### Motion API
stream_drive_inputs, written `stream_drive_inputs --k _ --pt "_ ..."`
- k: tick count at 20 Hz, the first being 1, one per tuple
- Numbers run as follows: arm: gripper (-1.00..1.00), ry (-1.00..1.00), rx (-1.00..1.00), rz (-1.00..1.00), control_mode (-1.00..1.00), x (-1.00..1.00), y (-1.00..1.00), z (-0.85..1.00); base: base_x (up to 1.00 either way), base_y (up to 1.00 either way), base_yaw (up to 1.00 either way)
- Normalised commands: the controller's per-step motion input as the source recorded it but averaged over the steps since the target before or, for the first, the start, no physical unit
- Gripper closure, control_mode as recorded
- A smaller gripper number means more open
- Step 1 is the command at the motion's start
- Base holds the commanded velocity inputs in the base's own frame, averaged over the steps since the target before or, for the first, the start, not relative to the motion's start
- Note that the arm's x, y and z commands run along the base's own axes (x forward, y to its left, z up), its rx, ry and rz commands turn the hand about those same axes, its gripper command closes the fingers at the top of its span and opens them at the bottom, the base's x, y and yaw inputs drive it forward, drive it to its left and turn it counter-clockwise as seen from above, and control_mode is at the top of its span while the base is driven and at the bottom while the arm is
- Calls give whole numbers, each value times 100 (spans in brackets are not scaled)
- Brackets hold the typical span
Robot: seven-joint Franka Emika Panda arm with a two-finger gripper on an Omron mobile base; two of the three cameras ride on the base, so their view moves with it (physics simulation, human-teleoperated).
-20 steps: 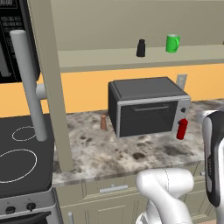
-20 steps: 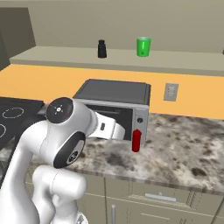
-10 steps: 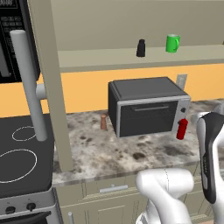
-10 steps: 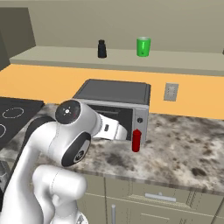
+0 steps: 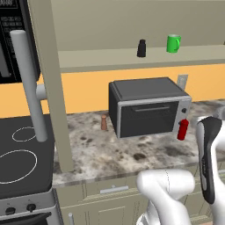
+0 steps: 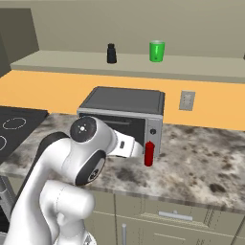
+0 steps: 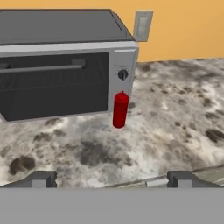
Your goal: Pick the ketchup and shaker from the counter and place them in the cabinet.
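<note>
Ketchup [image 7: 120, 110] stands upright on the counter [image 7: 175, 118] just before the toaster oven [image 7: 61, 61]; the gripper [image 7: 111, 179], jaws spread wide and empty, faces it, seemingly lining up a grasp.

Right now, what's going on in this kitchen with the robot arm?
The arm is going after the ketchup, which stands upright on the counter in front of the toaster oven's right end. The pincer is open, empty and well short of the bottle, pointed toward it. The shaker still stands on the counter, left of the toaster oven. So none of the job looks done, and the ketchup has yet to be grasped.
</note>
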Motion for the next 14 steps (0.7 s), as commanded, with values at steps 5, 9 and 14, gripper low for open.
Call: stream_drive_inputs --k 5,9,14 --pt "-100 4 1 0 -100 26 -8 -11 0 0 0" --pt "-100 5 1 0 -100 23 -13 -7 0 0 0" --pt "-100 7 1 0 -100 12 -14 -3 0 0 0"
